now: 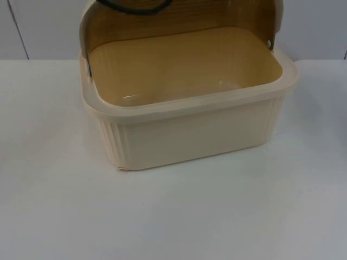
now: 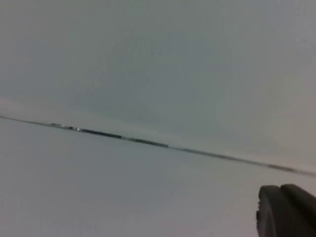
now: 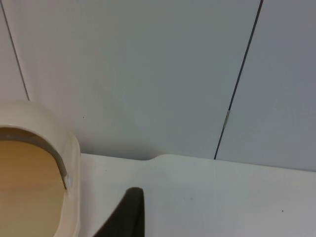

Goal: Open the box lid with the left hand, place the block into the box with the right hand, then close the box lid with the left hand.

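While the lid stands swung back at the frame's top, the box sits open and empty at upper centre of the worktop. I see no block; the left arm's jaws are shut; whether the right arm's are open I cannot tell. The right arm should approach over the front rim, clear of the lid.

Table: white top, bare matte surface across lower frame | Wall: grey partition panels at upper frame, thin dark vertical seams | Light: even, soft shadows.
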